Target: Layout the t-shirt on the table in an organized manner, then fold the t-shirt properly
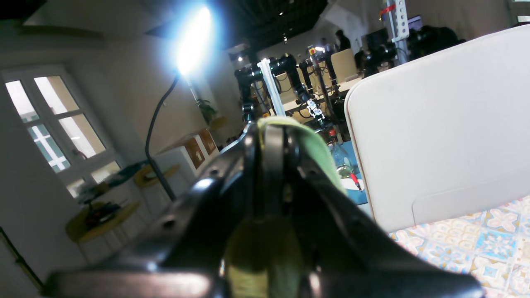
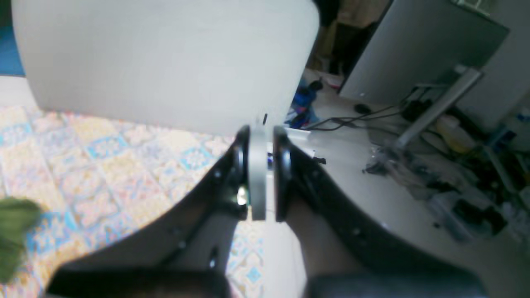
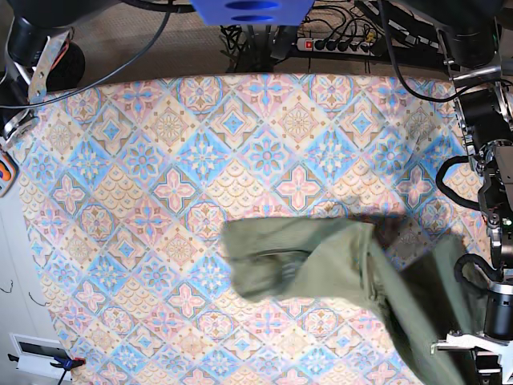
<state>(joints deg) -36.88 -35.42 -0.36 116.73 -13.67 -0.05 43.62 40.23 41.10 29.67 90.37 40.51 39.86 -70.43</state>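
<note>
risk: slip | left gripper (image 1: pixel 273 136) pinches an edge of the t-shirt (image 3: pixel 337 265), cloth hanging bunched over the surface (image 3: pixel 160 160) | right gripper (image 2: pixel 261 174) pressed together, empty | thin pinch may let go; bunched cloth could drag into creases

Patterned worktop with one garment on it

The wide worktop (image 3: pixel 144 160), covered in a cloth of blue, pink and cream diamond floral tiles, carries a plain olive-green soft cotton t-shirt (image 3: pixel 321 265). The shirt's bunched end rests near the middle of the front half, while the rest stretches toward the front right corner.
</note>
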